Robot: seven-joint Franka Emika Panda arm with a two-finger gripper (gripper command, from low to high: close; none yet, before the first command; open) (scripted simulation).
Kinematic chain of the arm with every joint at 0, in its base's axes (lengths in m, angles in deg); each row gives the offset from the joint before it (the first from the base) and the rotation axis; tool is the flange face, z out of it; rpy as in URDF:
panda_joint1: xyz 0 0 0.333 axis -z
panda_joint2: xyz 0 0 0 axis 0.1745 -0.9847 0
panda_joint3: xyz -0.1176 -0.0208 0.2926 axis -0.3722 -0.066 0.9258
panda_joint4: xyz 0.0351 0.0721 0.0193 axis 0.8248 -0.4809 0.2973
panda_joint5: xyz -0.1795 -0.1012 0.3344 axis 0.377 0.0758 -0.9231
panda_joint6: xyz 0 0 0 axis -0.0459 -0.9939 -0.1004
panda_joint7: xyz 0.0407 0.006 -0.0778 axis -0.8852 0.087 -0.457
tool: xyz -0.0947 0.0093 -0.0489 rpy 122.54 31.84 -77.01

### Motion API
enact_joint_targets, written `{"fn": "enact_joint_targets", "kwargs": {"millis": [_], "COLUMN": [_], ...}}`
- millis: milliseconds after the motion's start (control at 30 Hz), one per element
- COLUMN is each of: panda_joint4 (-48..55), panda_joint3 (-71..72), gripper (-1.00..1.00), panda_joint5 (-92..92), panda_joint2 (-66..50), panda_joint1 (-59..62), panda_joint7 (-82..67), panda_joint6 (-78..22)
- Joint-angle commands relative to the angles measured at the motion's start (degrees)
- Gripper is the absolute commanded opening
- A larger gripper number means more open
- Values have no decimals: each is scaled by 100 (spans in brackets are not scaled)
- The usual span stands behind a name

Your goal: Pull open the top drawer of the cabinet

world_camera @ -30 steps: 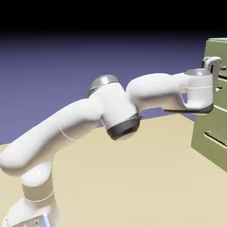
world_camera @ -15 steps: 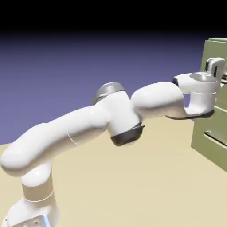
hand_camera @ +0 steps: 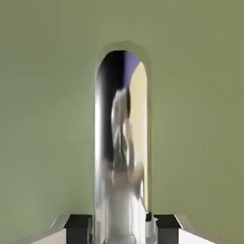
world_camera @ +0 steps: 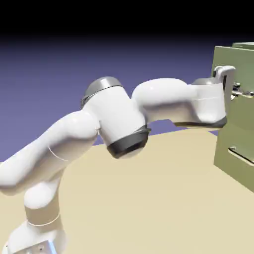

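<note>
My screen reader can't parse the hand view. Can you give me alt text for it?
The gripper is shut on a shiny grey bar handle, which runs up the middle of the picture. Flat olive-green front of the top drawer fills the rest.

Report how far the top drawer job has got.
Done: the gripper is shut on the top drawer's handle, the shiny bar running between its fingertips in the hand view. In hand: the pull. In the exterior view the top drawer front already stands out from the cabinet face above the lower drawer. Left: drawing it out further; how far it must go cannot be told.
</note>
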Motion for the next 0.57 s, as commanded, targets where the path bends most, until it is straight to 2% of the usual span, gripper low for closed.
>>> {"fn": "enact_joint_targets", "kwargs": {"millis": [0,433,467,533], "panda_joint4": [-208,-2637,-2637,-2805], "panda_joint3": [112,2010,2010,2178], "gripper": [-100,-100,100,100], "panda_joint5": [18,59,59,40], "panda_joint2": [-70,-498,-498,-479], "panda_joint1": [180,2742,2742,2950], "panda_joint7": [76,644,644,654], "panda_joint6": [-53,-605,-605,-629]}}
